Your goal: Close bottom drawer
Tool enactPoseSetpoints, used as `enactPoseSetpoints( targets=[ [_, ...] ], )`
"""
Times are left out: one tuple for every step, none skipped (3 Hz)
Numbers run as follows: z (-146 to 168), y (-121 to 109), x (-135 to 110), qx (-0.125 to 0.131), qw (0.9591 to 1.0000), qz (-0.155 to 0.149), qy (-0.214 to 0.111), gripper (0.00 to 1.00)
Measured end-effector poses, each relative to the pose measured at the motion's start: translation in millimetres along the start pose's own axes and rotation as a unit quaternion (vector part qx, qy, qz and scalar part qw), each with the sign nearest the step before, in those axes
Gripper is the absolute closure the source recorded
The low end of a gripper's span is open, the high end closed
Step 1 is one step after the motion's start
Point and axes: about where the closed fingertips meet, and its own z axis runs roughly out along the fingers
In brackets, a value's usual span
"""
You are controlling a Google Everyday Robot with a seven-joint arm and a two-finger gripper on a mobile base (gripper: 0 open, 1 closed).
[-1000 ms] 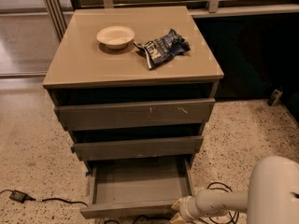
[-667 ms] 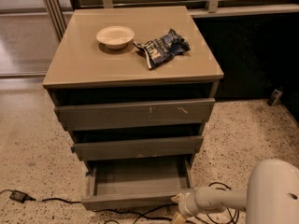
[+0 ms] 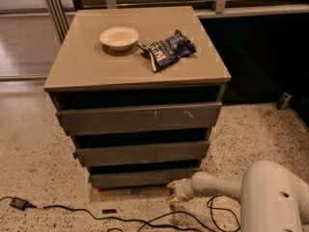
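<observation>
Bottom drawer [image 3: 145,178] sits pushed into the cabinet [image 3: 87,66]. Its plain front panel is tucked under the middle drawer [image 3: 142,153] and set a little further back, with only a thin dark gap above it. My gripper [image 3: 171,191] is low, just off the speckled floor [image 3: 38,168], near the panel's right end and just in front of it; I cannot tell whether a tip touches the panel. Its two fingertips [image 3: 172,183] stand apart, one above the other, and hold nothing. The top drawer [image 3: 140,118] (the one with yellowish scratches) is highest. On the cabinet's top a white bowl [image 3: 119,36] sits beside a crumpled blue snack bag [image 3: 169,48]. A black cable [image 3: 72,210] trails across the floor.
</observation>
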Motion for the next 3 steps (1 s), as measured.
enactPoseSetpoints(
  targets=[
    [7.0,-31.0,-5.5,0.015,0.9996,-0.021,0.006,0.69],
    [6.9,-33.7,-5.8,0.017,0.9996,-0.021,0.006,0.66],
    [7.0,-33.7,-5.8,0.017,0.9996,-0.021,0.006,0.43]
  ],
)
